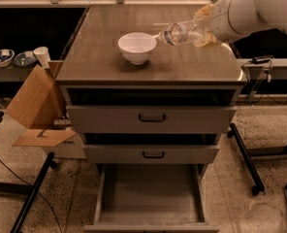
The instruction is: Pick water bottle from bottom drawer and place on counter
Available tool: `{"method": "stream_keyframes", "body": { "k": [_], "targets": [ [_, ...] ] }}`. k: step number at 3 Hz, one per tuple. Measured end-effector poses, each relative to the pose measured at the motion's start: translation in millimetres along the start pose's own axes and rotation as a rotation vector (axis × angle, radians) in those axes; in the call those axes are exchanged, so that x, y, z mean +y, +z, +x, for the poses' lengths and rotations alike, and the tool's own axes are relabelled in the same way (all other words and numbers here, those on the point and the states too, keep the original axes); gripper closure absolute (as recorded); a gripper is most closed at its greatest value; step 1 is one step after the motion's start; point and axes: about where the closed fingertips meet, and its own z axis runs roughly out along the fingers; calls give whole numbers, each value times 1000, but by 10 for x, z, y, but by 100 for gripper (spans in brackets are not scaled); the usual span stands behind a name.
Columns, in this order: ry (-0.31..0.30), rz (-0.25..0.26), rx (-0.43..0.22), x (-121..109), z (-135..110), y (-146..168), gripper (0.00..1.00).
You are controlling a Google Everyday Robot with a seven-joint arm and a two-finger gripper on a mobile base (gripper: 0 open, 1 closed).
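The water bottle point(183, 32) is clear crinkled plastic and lies almost horizontal in the air above the right side of the counter point(104, 57). My gripper point(204, 29) is shut on the water bottle's right end, with pale fingers above and below it. The white arm comes in from the upper right. The bottle's free end points left toward the white bowl point(137, 47). The bottom drawer point(150, 194) is pulled fully out below, and its grey-brown floor is bare.
The two upper drawers point(151, 118) with black handles stand slightly open. An open cardboard box point(37, 106) leans at the cabinet's left. Small bowls and a cup point(40, 55) sit on a shelf far left. A wheeled stand leg point(245, 159) is at right.
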Motion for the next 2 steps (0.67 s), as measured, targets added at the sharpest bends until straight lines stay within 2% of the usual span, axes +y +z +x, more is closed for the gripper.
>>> {"method": "stream_keyframes", "body": {
  "k": [1,2],
  "targets": [
    [17,-26,8,67,-6,175,82],
    [31,-40,18,102,16,274,59]
  ]
}}
